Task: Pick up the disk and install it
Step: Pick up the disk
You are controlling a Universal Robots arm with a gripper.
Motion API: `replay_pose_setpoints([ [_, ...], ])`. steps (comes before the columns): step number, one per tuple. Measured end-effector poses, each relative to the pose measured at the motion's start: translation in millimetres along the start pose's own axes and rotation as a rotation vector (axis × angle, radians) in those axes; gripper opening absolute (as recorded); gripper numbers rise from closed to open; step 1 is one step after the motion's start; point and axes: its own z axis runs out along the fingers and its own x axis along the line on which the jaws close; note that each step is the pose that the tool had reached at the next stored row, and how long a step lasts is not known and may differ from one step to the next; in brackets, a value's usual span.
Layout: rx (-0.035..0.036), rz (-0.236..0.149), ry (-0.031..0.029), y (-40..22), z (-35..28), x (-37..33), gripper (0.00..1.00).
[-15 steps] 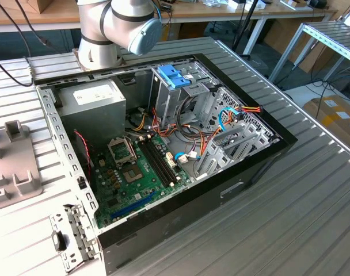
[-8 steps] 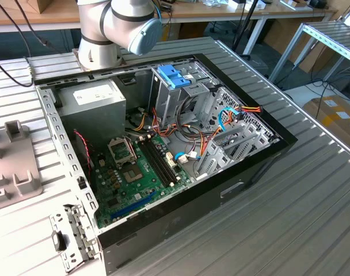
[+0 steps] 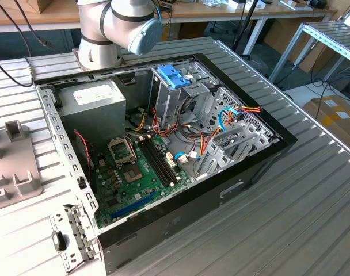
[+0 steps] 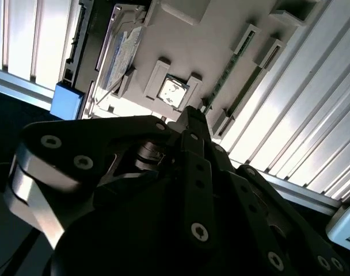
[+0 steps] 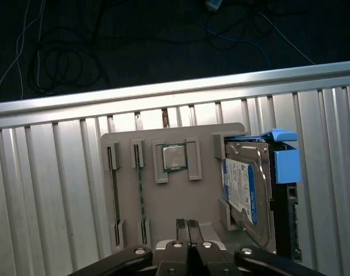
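Pick-up not yet begun — my gripper [image 5: 187,230] hangs over the grey tray [image 5: 163,201], jaws pressed together, empty. Reaching the disk [image 5: 247,190] at the tray's edge needs them opened.

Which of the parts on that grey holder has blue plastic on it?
The disk, the flat drive at the end of the holder. The small square chip and the thin green strip carry no blue.
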Motion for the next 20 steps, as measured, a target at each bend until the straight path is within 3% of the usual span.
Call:
replay_pose_setpoints([
  [2,0.0,0.0,0.0,0.0,0.0,0.0,0.17],
  [6,0.0,0.0,0.0,0.0,0.0,0.0,0.42],
  [7,0.0,0.0,0.0,0.0,0.0,0.0,0.42],
  [8,0.0,0.0,0.0,0.0,0.0,0.0,0.48],
  [14,0.0001,0.0,-0.0001,0.0,0.1,0.0,0.48],
  [20,-0.0001,0.0,0.0,0.7,0.7,-5.7,0.48],
])
